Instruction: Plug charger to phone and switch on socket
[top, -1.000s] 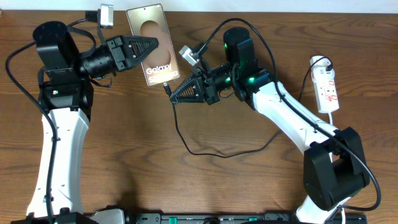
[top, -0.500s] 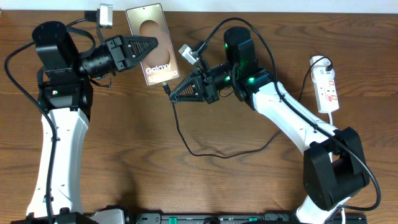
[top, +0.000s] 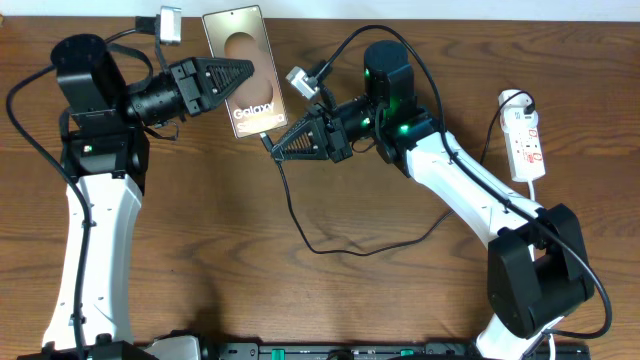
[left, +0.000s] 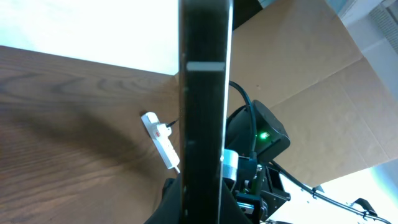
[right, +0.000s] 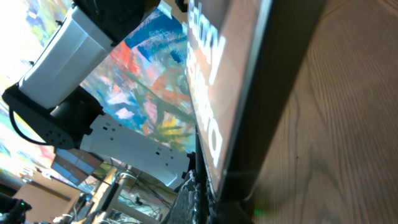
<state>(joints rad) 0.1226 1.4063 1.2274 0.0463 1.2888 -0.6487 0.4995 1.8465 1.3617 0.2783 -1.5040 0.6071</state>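
Jaws of the left gripper (top: 250, 70) are clamped on the flat bronze-grey glossy phone marked "Galaxy" (top: 238, 42), gripping it across its width in the upper left of the overhead frame. In the left wrist view the phone (left: 205, 93) appears edge-on as a dark vertical bar between that gripper's fingers.

Jaws of the right gripper (top: 277, 152) are closed. The long thin black charger cable (top: 287, 195) leaves from between the fingertips and loops down across the brown wooden table (top: 200, 260). The small plug tip sticks out of the fingertips toward the phone, so the grip on it is judged from the tip and the cable's exit point.

Critical relation:
- The phone's long axis runs from the top edge of the overhead frame down toward the centre, leaning slightly right.
- Its lower short edge, where the port is expected, faces the right gripper.
- The right gripper sits just beside that edge, below and to its right, pointing left, nearly square to the phone's long axis.
- In the right wrist view the phone's lower end (right: 249, 93) fills the frame, very near the fingers.
- Whether the plug is already seated cannot be determined.

Insertion therefore requires a short push along the phone's long axis, with the left arm bracing.

The narrow white power strip with red marks (top: 525, 140) lies at the right edge of the frame, well apart from both grippers. The right arm is the nearer one for the switch.
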